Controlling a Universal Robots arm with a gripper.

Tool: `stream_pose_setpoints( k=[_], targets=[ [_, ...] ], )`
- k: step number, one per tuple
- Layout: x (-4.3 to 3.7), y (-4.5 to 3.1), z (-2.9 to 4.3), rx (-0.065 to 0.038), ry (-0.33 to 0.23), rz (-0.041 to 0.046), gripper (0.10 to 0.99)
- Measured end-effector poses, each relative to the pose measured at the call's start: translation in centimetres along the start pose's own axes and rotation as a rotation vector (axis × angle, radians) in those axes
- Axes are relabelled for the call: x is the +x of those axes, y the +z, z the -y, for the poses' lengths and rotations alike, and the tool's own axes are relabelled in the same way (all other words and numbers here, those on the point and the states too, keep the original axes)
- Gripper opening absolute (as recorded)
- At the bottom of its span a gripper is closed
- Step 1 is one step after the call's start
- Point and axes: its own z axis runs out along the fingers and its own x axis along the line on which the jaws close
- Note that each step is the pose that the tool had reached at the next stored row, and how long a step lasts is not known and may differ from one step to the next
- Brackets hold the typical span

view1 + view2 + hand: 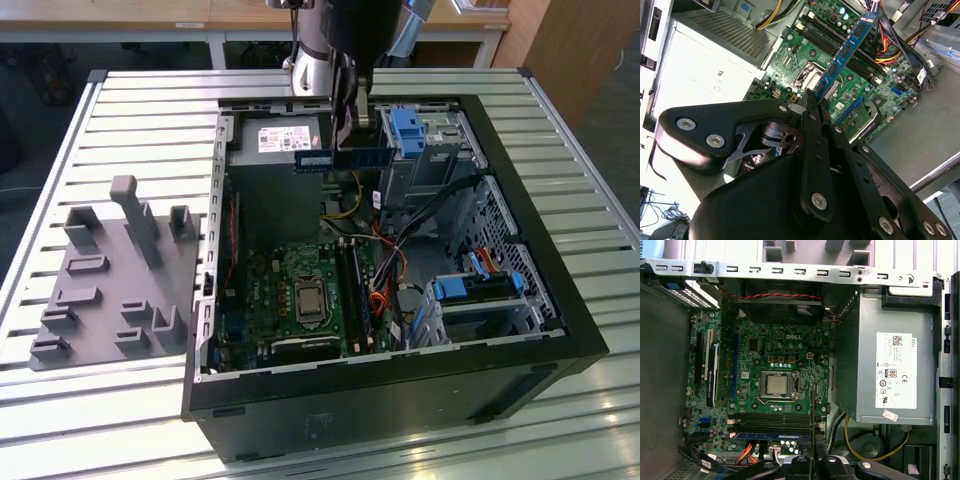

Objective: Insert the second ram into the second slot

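Note:
My gripper hangs over the open computer case, shut on the second ram, a long thin blue stick held level above the motherboard. In the second wrist view the second ram runs out from the fingertips over the motherboard. The first wrist view shows it edge-on as a thin dark line above the gripper. Below lie the dark memory slots; another blue stick sits in one at the row's edge. I cannot tell which is the second slot.
The grey power supply stands beside the motherboard. Red and orange cables run close to the slots. Light-blue drive clips sit at the case's far side. A grey fixture plate lies at the exterior view's left.

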Motion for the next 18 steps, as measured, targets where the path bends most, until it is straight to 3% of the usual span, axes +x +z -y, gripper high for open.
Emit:
stream_pose_setpoints(
  k=[18],
  targets=[
    [0.46,0.00,-0.03,0.000,0.000,0.0000,0.137]
  ],
)
